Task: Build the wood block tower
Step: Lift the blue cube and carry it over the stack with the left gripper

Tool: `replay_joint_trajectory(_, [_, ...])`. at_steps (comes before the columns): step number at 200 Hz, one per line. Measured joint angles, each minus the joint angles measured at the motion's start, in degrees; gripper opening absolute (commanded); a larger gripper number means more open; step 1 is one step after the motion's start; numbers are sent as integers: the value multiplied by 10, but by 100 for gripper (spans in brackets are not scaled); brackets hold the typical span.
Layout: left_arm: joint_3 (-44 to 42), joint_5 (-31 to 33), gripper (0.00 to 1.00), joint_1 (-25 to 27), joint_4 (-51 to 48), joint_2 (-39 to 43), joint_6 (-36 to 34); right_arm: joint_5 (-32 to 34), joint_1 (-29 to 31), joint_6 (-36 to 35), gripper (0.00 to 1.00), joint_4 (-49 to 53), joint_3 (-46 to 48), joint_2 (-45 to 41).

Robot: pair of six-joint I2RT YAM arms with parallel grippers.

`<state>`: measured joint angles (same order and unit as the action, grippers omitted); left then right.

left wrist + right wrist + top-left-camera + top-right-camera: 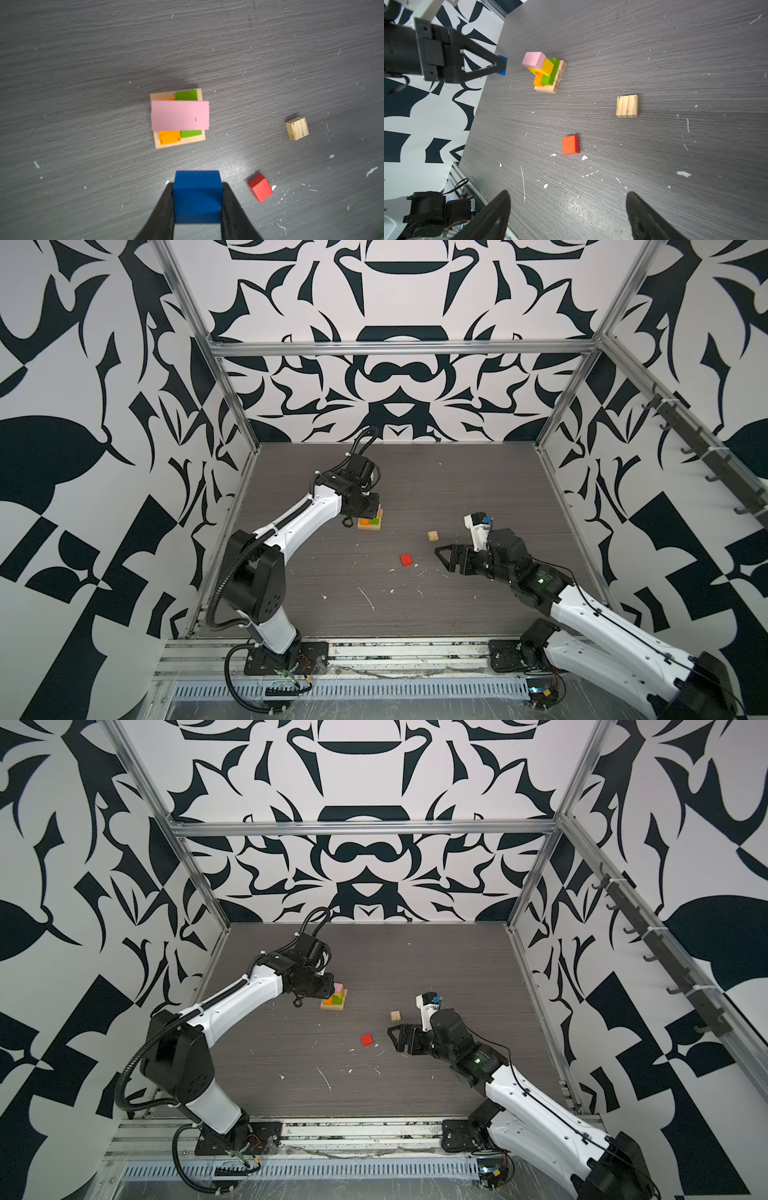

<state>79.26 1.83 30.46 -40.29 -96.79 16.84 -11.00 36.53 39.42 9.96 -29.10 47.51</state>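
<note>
Where the dark grey wood-grain bench [457,489] lies left of centre, the stepped wood block tower [548,72] stands: tan plank base, orange and green, yellow, pink topmost. The right wrist view shows the yellow layer and numbered plank ends; in the left wrist view pink hides the yellow. Near the tower hangs the left end effector [197,185], clamped on a blue painted cube [197,199]. The right end effector [568,194] gapes wide, empty. Loose on the bench: tan striped wooden cube [627,106], red painted block [570,144].

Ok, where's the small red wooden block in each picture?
In a top view: small red wooden block just below mid-picture.
In a top view: likewise.
Left wrist view: beside the held blue wooden block.
Right wrist view: mid-picture.
Shared landmark: plain tan wooden cube close by.
</note>
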Motion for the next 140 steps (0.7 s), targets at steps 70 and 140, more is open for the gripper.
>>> replay_joint_trajectory(70, [66, -8, 29, -10, -17, -64, -24, 4, 0, -6, 91, 2, 0, -2])
replay_joint_trajectory(140, [114, -8, 28, -21, -46, -102, -43, 8, 0, -11, 91, 9, 0, -2])
